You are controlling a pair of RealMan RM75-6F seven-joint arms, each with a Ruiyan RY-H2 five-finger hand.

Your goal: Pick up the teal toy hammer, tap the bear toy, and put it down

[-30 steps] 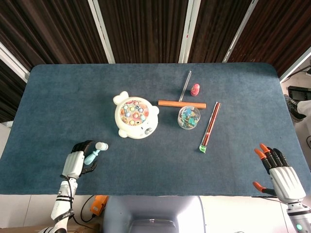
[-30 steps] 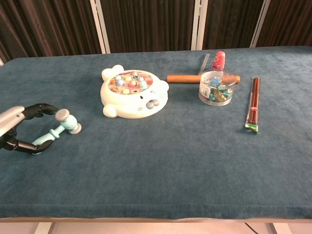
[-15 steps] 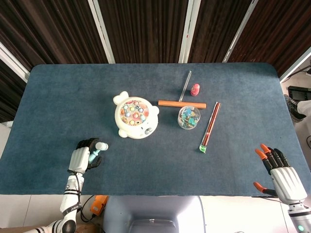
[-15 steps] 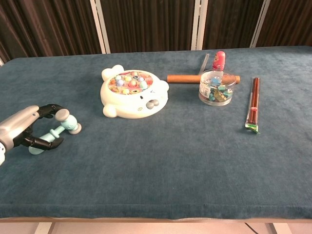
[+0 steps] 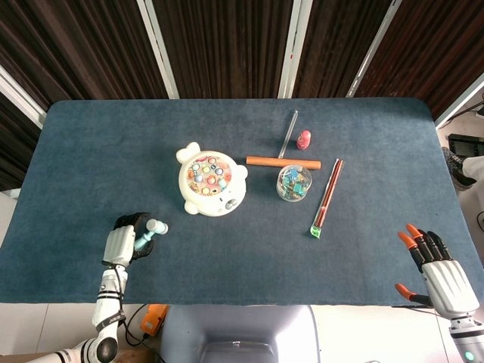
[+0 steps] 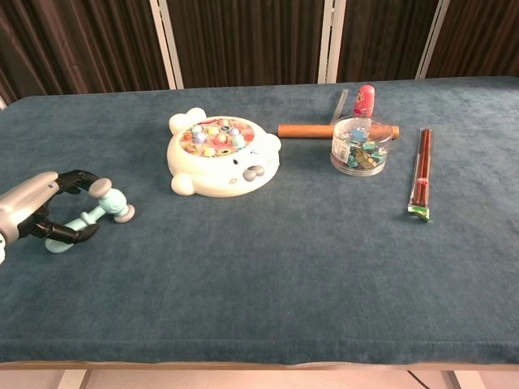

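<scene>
Teal toy hammer lies on the table at our left, handle ringed by our left hand's curled fingers; the bear toy sits well apart; our right hand hovers spread, holding nothing.

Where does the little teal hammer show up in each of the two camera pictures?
Head view: the teal toy hammer lies low on the left, in the fingers of the left hand, below and left of the bear toy.
Chest view: the hammer lies at the far left, the left hand curled around its handle.
Shared landmark: the white bear toy, up and right of the hammer in both.
</scene>
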